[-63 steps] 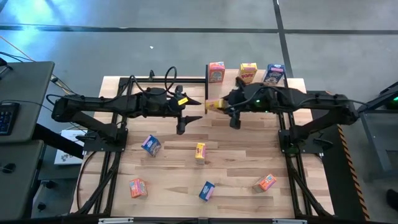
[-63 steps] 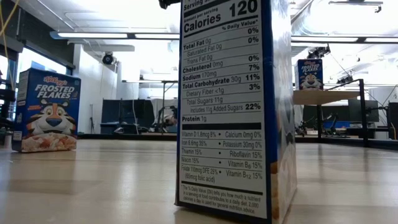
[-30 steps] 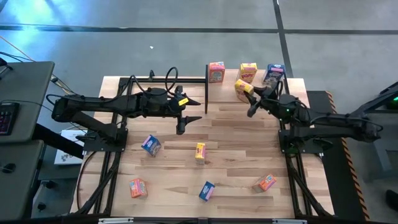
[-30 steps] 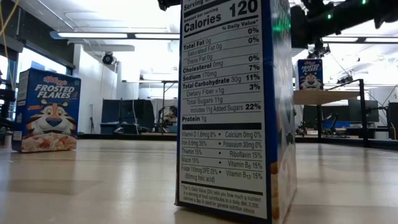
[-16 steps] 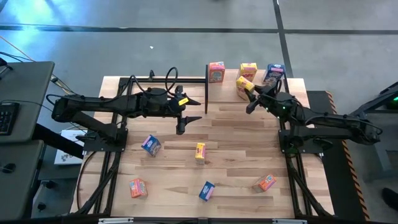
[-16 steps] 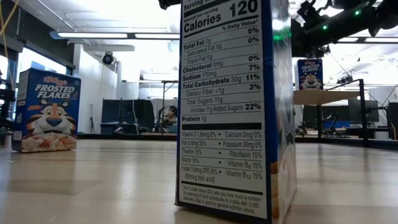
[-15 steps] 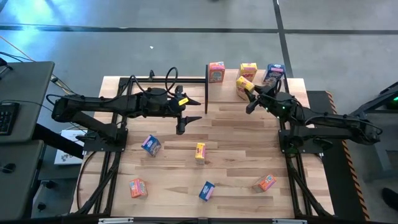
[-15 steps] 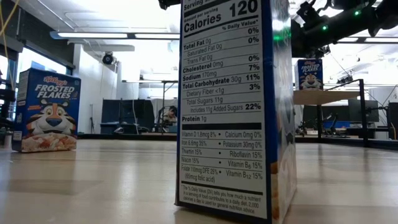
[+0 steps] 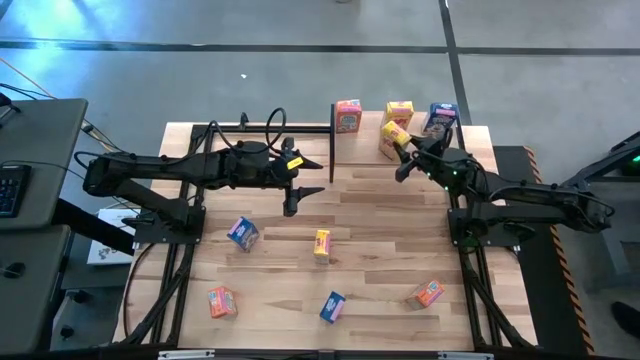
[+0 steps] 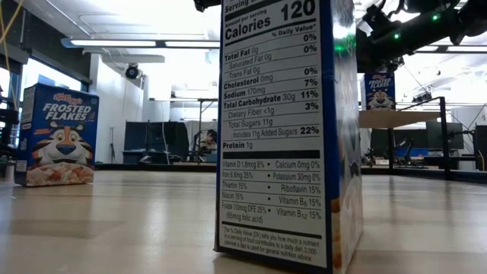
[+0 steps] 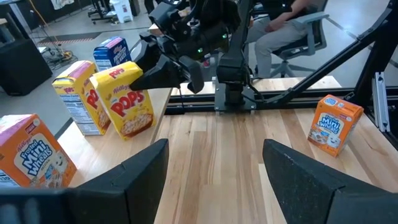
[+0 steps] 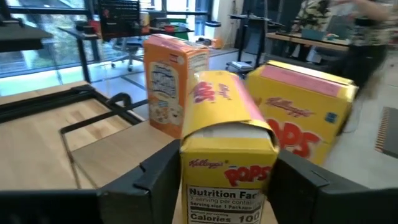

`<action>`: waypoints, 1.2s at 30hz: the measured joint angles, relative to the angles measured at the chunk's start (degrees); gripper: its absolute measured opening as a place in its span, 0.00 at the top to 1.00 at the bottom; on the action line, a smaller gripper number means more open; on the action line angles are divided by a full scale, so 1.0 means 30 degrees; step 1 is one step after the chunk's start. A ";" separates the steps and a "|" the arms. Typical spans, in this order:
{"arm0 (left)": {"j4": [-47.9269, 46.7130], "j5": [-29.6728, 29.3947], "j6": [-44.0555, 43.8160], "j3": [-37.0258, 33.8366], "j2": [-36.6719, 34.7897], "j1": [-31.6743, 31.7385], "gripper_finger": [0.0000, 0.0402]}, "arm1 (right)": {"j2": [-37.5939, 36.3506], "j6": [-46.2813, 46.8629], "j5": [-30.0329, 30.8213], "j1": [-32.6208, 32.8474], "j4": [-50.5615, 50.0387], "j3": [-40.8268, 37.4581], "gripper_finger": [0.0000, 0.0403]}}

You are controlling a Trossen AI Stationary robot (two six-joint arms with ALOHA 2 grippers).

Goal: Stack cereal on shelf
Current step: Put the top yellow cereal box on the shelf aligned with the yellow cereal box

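Note:
My right gripper (image 9: 402, 152) is shut on a yellow cereal box (image 9: 392, 134) at the shelf's (image 9: 470, 132) front edge. Three more boxes stand on the shelf: orange-pink (image 9: 348, 115), yellow (image 9: 400, 113) and blue (image 9: 441, 118). In the left wrist view the held yellow box (image 11: 127, 102) sits tilted just in front of the standing yellow one (image 11: 78, 93). My left gripper (image 9: 303, 178) hangs open over the table's middle. Several boxes lie loose on the table, among them a blue one (image 9: 242, 233), a yellow one (image 9: 321, 244) and an orange-pink one (image 9: 221, 301). My right gripper pinches the yellow box between its two fingers (image 12: 158, 180), one on each opposite side, with the nutrition panel (image 12: 227, 183) facing the wrist. It comes slanting from the table's right and near side. The box is tilted; I cannot tell whether its lower end (image 11: 134, 132) touches the shelf.
A blue box (image 10: 285, 129) stands right in front of the low camera, and another (image 10: 57, 133) to its left. Black frame rails (image 9: 270, 130) run along the far edge left of the shelf. A seated person (image 11: 286, 25) shows beyond the table.
My right gripper has carried the yellow box from above the table's middle toward the right and far edge, up to the shelf's front. Over the last second it has only crept a little farther toward the standing yellow box. My left arm has kept still.

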 joint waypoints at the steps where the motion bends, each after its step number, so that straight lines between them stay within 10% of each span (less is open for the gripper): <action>1: 0.0004 -0.0003 0.0000 0.0000 0.0000 0.0000 0.37 | -0.0001 -0.0055 0.0046 0.0000 0.0001 0.0000 0.49; 36: 0.0029 0.0002 -0.0051 0.0000 0.0000 0.0000 0.37 | -0.0204 0.2028 -0.3829 0.0320 -1.0159 0.7934 0.46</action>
